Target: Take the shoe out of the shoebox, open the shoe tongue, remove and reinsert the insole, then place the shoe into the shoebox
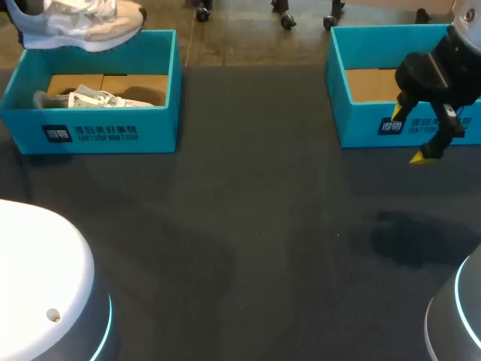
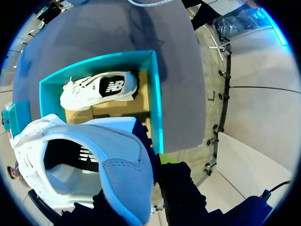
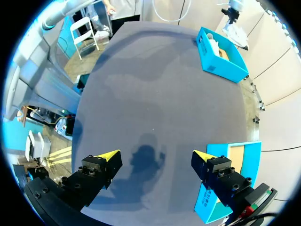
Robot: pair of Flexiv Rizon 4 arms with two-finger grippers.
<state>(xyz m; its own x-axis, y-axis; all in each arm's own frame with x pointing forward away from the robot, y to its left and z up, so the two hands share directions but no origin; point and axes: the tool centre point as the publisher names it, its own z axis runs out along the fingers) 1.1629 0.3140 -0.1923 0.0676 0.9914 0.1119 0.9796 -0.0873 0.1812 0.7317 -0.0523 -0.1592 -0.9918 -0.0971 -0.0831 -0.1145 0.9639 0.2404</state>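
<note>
Hanging clamped in the left fingers (image 2: pixel 164 158) above the shoebox (image 1: pixel 98 129), its mate (image 1: pixel 89 98) lying below them, the shoe (image 1: pixel 81 24) looked to be out already, with tongue and insole done and only the return left to do, while the right fingers (image 3: pixel 106 158) gaped wide and empty over the tabletop (image 1: pixel 248 226).

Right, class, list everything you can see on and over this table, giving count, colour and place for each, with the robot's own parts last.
table: 1, dark grey, under everything.
left box: 1, teal, far left of the table.
right box: 1, teal, far right; only its brown floor shows.
boxed shoe: 1, white, lying in the left box.
held shoe: 1, white and light blue, in the air over the left box's far edge.
left gripper: 1, black, shut on the held shoe.
right gripper: 1, black with yellow tips, open and empty, over the table just before the right box.
</note>
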